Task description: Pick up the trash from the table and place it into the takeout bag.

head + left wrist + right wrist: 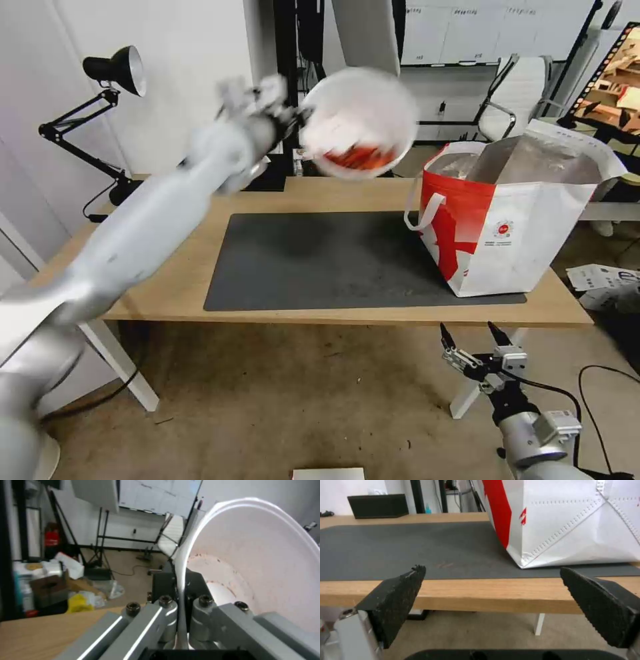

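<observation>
Light-wood table (173,293) is overlaid by a dark grey mat (320,263); the takeout bag (527,233) is stood at its right end. Above the far edge, a tilted white bowl (360,123) of red shells is clamped at the rim by the left gripper (181,620). Right gripper (493,597) is held low before the near edge, jaws apart.

— Can any writing be read?
— None; a small round red logo (503,229) is printed on the takeout bag (533,247), but its lettering cannot be made out.
</observation>
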Motion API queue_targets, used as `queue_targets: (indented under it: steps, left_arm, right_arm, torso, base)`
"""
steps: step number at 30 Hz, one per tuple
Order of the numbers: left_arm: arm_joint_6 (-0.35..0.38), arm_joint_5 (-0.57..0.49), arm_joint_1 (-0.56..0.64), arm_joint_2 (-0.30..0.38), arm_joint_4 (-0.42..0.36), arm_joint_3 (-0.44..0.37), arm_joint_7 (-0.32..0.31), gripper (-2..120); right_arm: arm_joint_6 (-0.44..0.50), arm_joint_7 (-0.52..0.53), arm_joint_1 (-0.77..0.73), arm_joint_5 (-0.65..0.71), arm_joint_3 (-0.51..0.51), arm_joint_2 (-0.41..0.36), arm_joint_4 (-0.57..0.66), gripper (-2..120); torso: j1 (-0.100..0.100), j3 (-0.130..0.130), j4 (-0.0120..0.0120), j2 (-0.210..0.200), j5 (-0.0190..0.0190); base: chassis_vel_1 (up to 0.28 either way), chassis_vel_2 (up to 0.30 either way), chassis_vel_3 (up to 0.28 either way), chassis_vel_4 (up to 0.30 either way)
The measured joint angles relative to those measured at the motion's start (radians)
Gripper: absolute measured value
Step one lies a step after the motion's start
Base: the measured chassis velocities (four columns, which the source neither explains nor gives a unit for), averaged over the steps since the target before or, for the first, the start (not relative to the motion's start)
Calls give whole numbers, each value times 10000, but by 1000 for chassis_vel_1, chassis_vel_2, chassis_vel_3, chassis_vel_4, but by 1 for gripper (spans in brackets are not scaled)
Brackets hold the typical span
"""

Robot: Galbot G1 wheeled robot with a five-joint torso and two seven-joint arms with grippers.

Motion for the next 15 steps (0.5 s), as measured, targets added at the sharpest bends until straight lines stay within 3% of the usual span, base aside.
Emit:
queue_targets:
  steps: [4, 5, 7, 15]
  left_arm:
    - [4, 222, -540, -1588, 1213, 309, 14, 0]
    - [4, 222, -540, -1588, 1213, 309, 14, 0]
    - [4, 441, -705, -2346, 1854, 385, 52, 0]
    - [-336, 1012, -914, -3683, 3168, 591, 197, 0]
  right_arm:
    - [0, -2, 1, 0, 0, 0, 0, 100]
    - [0, -2, 1, 0, 0, 0, 0, 100]
    - [0, -1, 0, 0, -1, 0, 0, 100]
    - [1, 0, 0, 0, -1, 0, 0, 100]
  torso:
    - [-1, 0, 0, 0, -2]
    - [-1, 0, 0, 0, -2]
    - [-1, 0, -2, 0, 0]
    - [-1, 0, 0, 0, -3]
  base:
    - [0, 0, 0, 0]
    - [0, 0, 0, 0]
    - [0, 0, 0, 0]
    - [0, 0, 0, 0]
